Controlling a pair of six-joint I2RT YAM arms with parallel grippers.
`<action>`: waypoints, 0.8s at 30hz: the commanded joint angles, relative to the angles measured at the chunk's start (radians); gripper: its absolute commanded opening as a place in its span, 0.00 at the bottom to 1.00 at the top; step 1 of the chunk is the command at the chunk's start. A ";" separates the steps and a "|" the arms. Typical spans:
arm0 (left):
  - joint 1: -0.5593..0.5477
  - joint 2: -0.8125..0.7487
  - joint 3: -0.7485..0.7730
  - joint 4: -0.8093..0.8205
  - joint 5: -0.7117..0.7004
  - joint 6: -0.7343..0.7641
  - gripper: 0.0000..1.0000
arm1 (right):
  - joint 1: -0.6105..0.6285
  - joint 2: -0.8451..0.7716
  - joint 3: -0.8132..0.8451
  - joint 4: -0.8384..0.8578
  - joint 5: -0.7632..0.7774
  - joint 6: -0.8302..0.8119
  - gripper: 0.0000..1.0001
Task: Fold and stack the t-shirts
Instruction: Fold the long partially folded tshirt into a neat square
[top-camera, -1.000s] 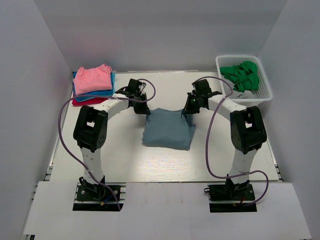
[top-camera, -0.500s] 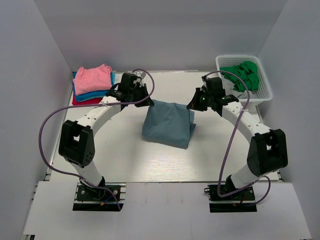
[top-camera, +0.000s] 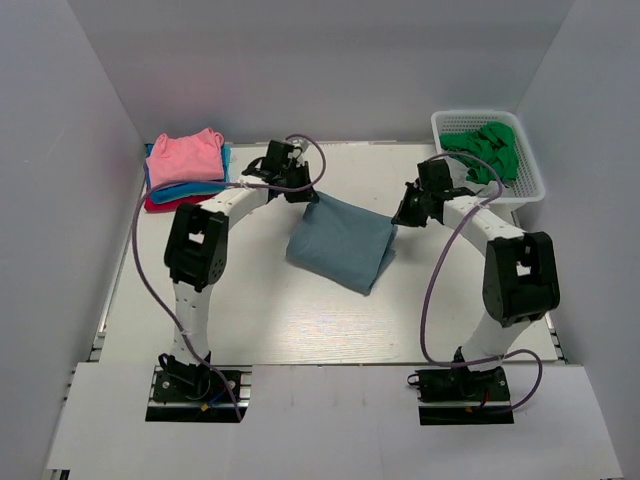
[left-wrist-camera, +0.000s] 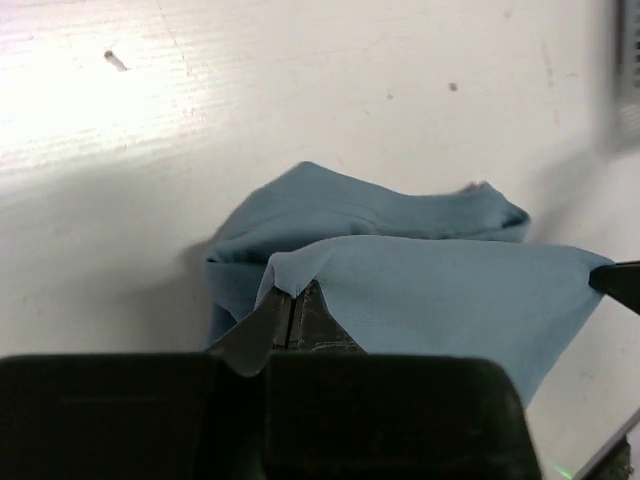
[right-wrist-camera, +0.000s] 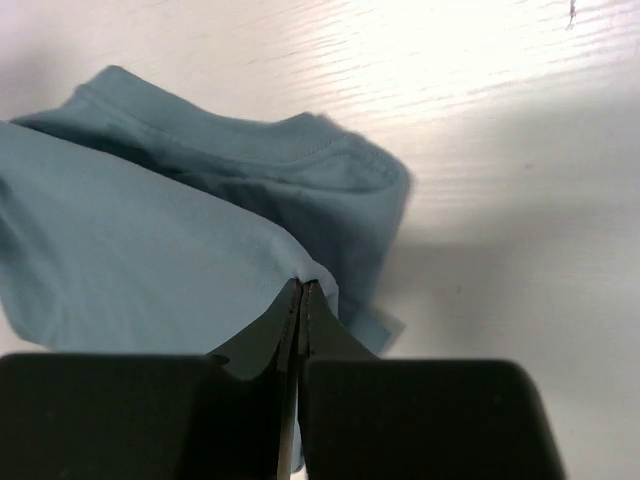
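Note:
A folded slate-blue t-shirt (top-camera: 340, 240) lies mid-table, its far edge lifted. My left gripper (top-camera: 303, 197) is shut on its far left corner; the left wrist view shows the pinched fold (left-wrist-camera: 293, 290) with the cloth (left-wrist-camera: 430, 290) spread beyond. My right gripper (top-camera: 398, 218) is shut on the far right corner; in the right wrist view the fingertips (right-wrist-camera: 300, 290) pinch the cloth edge (right-wrist-camera: 150, 250). A stack of folded shirts sits at the far left: pink (top-camera: 185, 157) on top, bright blue (top-camera: 200, 187), then red (top-camera: 165, 202).
A white mesh basket (top-camera: 530, 170) at the far right holds green cloth (top-camera: 485, 150). White walls close in the table on three sides. The arms' purple cables loop over the table on both sides.
The left gripper has carried its corner of the slate-blue shirt away from the bases, toward the back of the table, and the right gripper has carried its corner to the right; the shirt has slid and now lies skewed, tilted down to the right.

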 joint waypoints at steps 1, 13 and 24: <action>0.004 0.076 0.112 -0.008 -0.035 0.021 0.00 | -0.026 0.082 0.056 0.054 -0.013 -0.028 0.00; 0.004 0.233 0.264 -0.045 -0.047 0.055 0.61 | -0.057 0.192 0.039 0.151 0.070 0.054 0.25; 0.004 0.021 0.362 -0.267 -0.208 0.065 1.00 | -0.039 -0.021 0.067 0.057 -0.032 -0.002 0.90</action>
